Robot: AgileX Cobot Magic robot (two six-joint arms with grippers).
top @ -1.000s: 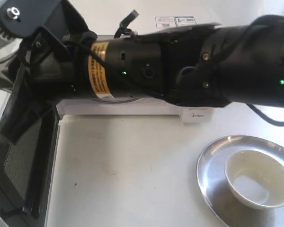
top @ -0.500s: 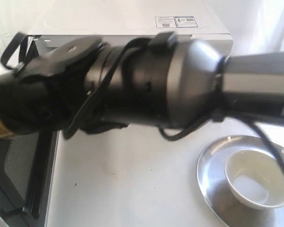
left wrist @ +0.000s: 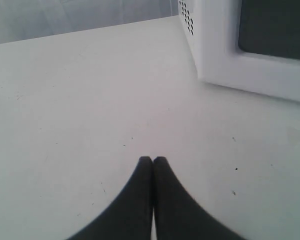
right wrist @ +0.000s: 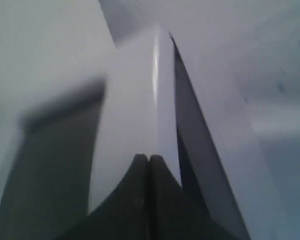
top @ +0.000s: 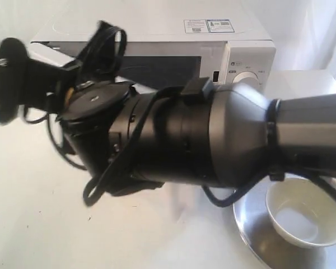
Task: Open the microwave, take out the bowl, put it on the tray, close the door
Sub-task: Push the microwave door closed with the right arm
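The white microwave (top: 157, 28) stands at the back, and its door (top: 157, 70) with the dark window is still partly open. The cream-white bowl (top: 302, 216) sits inside the silver tray (top: 252, 224) at the front right. My right arm crosses most of the exterior view and hides its own fingers there. In the right wrist view my right gripper (right wrist: 149, 159) is shut and empty, its tips at the blurred white door (right wrist: 135, 90) beside a dark gap. My left gripper (left wrist: 153, 160) is shut and empty above the table, apart from the microwave's corner (left wrist: 215, 55).
A round white knob (top: 247, 78) shows on the microwave's right panel. The white table (top: 39, 224) stretches out to the front left. The right arm's thick black body (top: 213, 140) and cables hang over the middle of the table.
The door, open at the far left a second ago, has swung towards the microwave front but is still ajar. My right arm has swept right and down with it. Bowl and tray have not moved.
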